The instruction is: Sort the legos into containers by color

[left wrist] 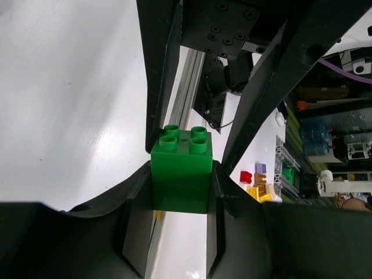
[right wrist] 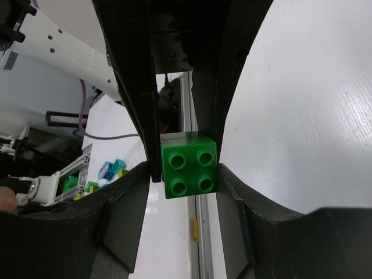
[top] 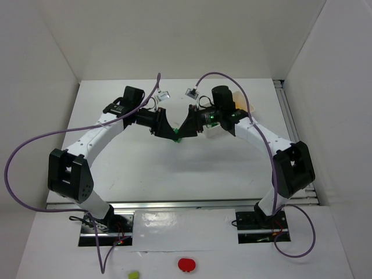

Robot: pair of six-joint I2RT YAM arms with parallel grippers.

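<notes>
A dark green lego (top: 178, 138), two bricks stacked, hangs above the table's middle between both grippers. My left gripper (top: 172, 132) is shut on its lower half, as the left wrist view (left wrist: 181, 200) shows; the green lego (left wrist: 181, 168) shows its studs to that camera. My right gripper (top: 185, 132) comes from the opposite side, and its fingers stand open around the studded upper half (right wrist: 189, 165) in the right wrist view (right wrist: 185, 174). Several small red, yellow and orange legos (left wrist: 256, 185) lie far right. The white tray is hidden behind the right arm.
A red round thing (top: 186, 265) and a lime blob (top: 133, 275) lie on the front ledge. An aluminium rail (top: 290, 133) runs along the table's right edge. White walls stand on three sides. Purple cables loop from both arms.
</notes>
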